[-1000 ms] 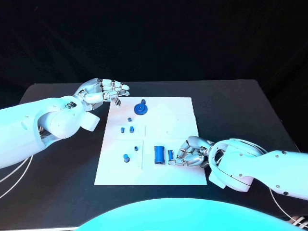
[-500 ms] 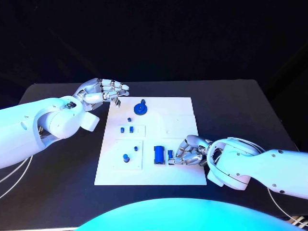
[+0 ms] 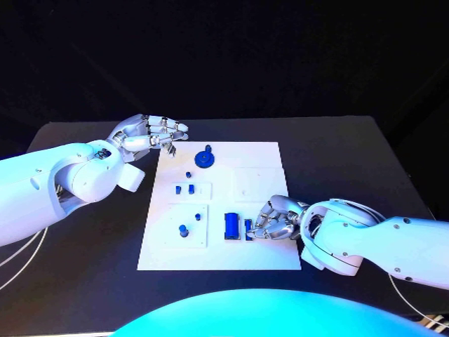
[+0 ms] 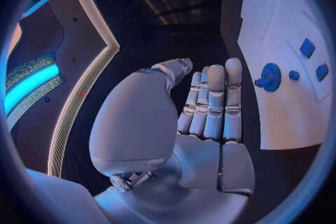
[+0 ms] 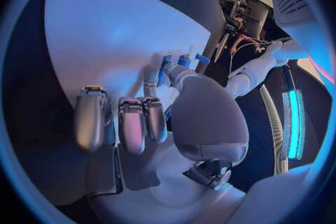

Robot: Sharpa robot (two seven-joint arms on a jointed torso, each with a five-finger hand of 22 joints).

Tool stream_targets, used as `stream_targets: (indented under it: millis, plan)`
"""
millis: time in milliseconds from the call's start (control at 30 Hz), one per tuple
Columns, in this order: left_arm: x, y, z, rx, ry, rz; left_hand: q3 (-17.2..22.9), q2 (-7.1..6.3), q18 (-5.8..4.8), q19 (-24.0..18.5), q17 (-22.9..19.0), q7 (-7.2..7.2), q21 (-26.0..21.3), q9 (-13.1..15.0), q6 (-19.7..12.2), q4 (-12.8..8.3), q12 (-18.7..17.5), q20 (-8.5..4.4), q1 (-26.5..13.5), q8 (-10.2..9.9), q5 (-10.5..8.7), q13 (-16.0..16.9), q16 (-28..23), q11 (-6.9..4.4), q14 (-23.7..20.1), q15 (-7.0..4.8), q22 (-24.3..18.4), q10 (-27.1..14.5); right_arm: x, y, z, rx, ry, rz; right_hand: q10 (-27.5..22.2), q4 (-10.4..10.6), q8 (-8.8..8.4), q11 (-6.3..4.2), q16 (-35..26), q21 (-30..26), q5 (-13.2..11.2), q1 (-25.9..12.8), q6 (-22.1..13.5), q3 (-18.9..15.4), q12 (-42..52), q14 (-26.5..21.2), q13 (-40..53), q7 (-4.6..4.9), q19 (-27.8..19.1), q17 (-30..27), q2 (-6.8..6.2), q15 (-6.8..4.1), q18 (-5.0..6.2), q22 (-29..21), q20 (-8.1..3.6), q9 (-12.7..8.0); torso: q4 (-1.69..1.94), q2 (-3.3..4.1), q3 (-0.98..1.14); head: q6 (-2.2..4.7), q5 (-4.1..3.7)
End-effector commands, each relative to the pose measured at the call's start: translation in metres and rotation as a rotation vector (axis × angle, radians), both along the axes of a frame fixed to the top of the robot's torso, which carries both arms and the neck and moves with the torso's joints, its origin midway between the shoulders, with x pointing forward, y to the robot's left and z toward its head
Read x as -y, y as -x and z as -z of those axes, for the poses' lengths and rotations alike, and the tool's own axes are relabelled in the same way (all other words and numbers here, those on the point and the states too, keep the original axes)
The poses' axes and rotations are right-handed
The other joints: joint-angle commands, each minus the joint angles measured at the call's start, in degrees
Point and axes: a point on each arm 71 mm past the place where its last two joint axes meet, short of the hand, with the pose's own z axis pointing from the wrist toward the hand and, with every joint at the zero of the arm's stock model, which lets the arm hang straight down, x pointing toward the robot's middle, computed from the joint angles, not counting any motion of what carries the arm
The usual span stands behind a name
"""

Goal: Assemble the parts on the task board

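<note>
The white task board (image 3: 265,168) lies mid-table. On its near right part my right hand (image 3: 275,220) rests with fingers curled, thumb and a finger right by a slim blue part (image 3: 249,228) that stands beside a wider blue block (image 3: 231,225). The right wrist view shows that slim part (image 5: 163,75) between the thumb and a fingertip. A blue gear (image 3: 205,159) sits at the board's far end, with small blue parts (image 3: 185,189) nearer the middle. My left hand (image 3: 149,133) hovers at the board's far left corner, fingers loosely bent and holding nothing; the gear (image 4: 268,77) lies just beside it.
Two more small blue pieces (image 3: 189,223) stand in a recess at the board's near left. The black table (image 3: 336,154) runs under my right arm to the right of the board. My left forearm (image 3: 52,189) covers the table's left side.
My right hand has stayed by the slim blue part. The left hand and the other parts have stayed put.
</note>
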Motion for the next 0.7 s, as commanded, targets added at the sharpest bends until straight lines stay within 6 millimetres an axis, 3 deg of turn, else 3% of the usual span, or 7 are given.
stream_targets:
  millis: [33,333,500,700]
  plan:
    - [0.002,0.000,-0.001,0.005,0.008,0.017,0.16,0.41,0.44,-0.09,-0.06,0.06,-0.25,0.03,-0.44,0.28,0.28,0.10,-0.34,0.23,0.10,0.08,-0.11,-0.06,-0.16,-0.10,-0.08,-0.35,0.000,0.001,0.002,0.009,0.024,-0.022,4.87,-0.34,-0.16,-0.57,0.30,0.20,0.13,0.47,0.25,0.05,0.38,5.65,13.31,-0.26,2.06,13.02,-0.02,-0.46,-0.38,11.52,-0.35,0.06,0.02,0.00,-0.02,0.01,-0.08]
    - [0.003,0.000,-0.001,0.006,0.008,0.017,0.16,0.41,0.44,-0.09,-0.06,0.06,-0.25,0.03,-0.44,0.28,0.28,0.10,-0.34,0.23,0.10,0.08,-0.11,-0.06,-0.16,-0.10,-0.08,-0.35,0.002,0.000,-0.002,0.041,0.000,-0.009,4.85,-0.39,-0.17,-0.56,0.25,-0.06,0.11,0.55,0.28,0.11,0.30,5.62,13.27,-0.23,1.99,12.87,-0.14,-0.46,-0.34,11.46,-0.36,0.04,-0.01,-0.08,-0.02,0.01,-0.26]
    - [0.004,-0.001,-0.001,0.006,0.011,0.015,0.21,0.49,0.44,-0.06,-0.09,0.07,-0.26,0.03,-0.48,0.29,0.39,0.10,-0.31,0.33,0.10,0.09,-0.12,-0.05,-0.15,-0.11,-0.12,-0.40,0.003,-0.006,-0.014,0.065,-0.113,0.008,4.76,-0.18,-0.27,-0.46,0.15,-0.68,0.03,0.21,0.25,-0.04,0.08,5.57,13.14,-0.09,1.82,12.59,-0.62,-0.41,-0.24,11.32,-0.34,-0.05,-0.26,-0.39,-0.16,0.01,-0.43]
    - [0.007,-0.001,0.003,-0.006,0.029,0.004,0.17,0.50,0.43,-0.07,-0.09,0.08,-0.28,0.03,-0.48,0.37,0.41,0.10,-0.42,0.35,0.08,0.10,-0.12,-0.04,-0.16,-0.09,-0.12,-0.38,0.009,-0.021,-0.036,0.124,-0.327,0.040,3.43,1.01,-1.57,0.81,-1.03,-7.92,-0.01,-0.73,-2.39,-1.02,-2.82,4.89,11.46,1.38,-0.36,9.48,-1.79,0.59,0.93,9.56,0.37,-0.57,-0.38,-1.10,-0.34,0.35,-0.31]
